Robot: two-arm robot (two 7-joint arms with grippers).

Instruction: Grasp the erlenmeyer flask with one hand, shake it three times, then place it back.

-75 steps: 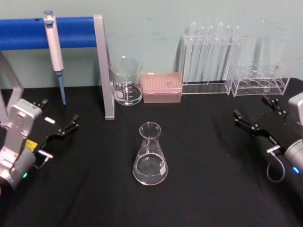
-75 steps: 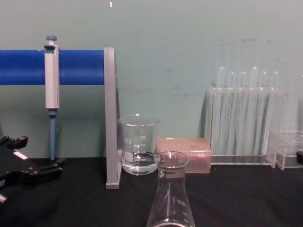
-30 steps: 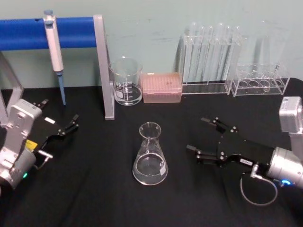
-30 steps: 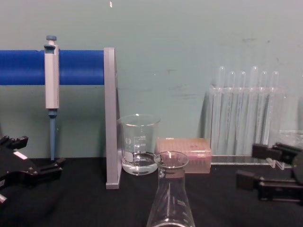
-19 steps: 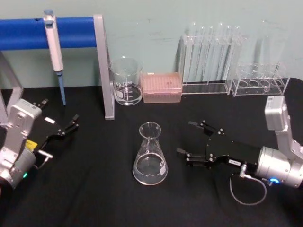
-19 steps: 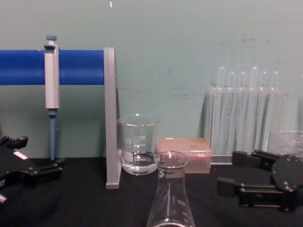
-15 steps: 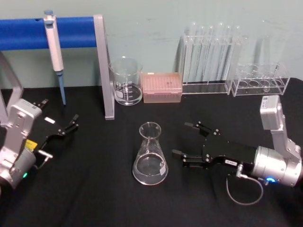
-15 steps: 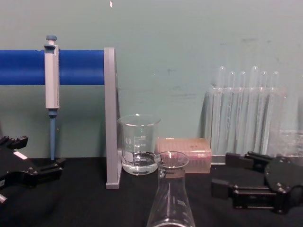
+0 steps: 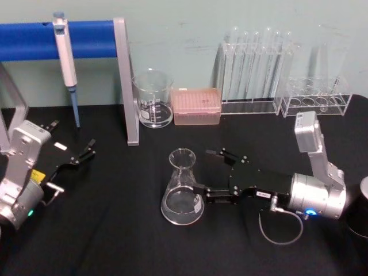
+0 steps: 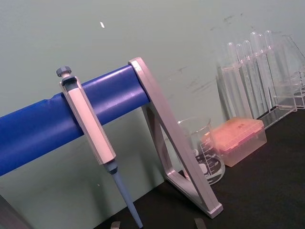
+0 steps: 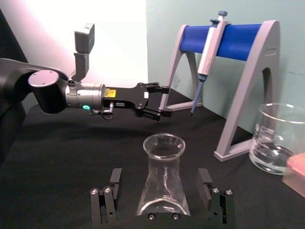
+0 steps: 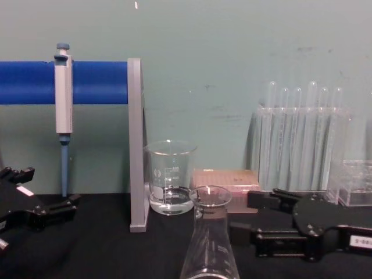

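1. Left gripper (image 9: 73, 133): parked at the left edge of the black table (image 9: 115, 241), fingers spread, holding nothing.
2. Blue stand bar (image 9: 34, 40) on grey legs, at the back left; 1 pipette (image 9: 66, 63) hangs from it, tip down.
3. Beaker (image 9: 153, 99): upright, just right of the stand's leg, with a little clear liquid at the bottom.
4. Erlenmeyer flask (image 9: 183, 187): upright on the table at centre front, well in front of the beaker.
5. Pink tip box (image 9: 196, 106): just beside the beaker, at the back.
6. Right gripper (image 9: 202, 170): reaching in from the right, low and level, wide open. The right wrist view shows its 2 fingers (image 11: 115, 177) on either side of the flask's lower body, a gap at each side; nothing gripped.
7. Test tube rack (image 9: 256, 63): back right, holding several upright tubes.
8. Second clear rack (image 9: 316, 100): lower, at the far right.
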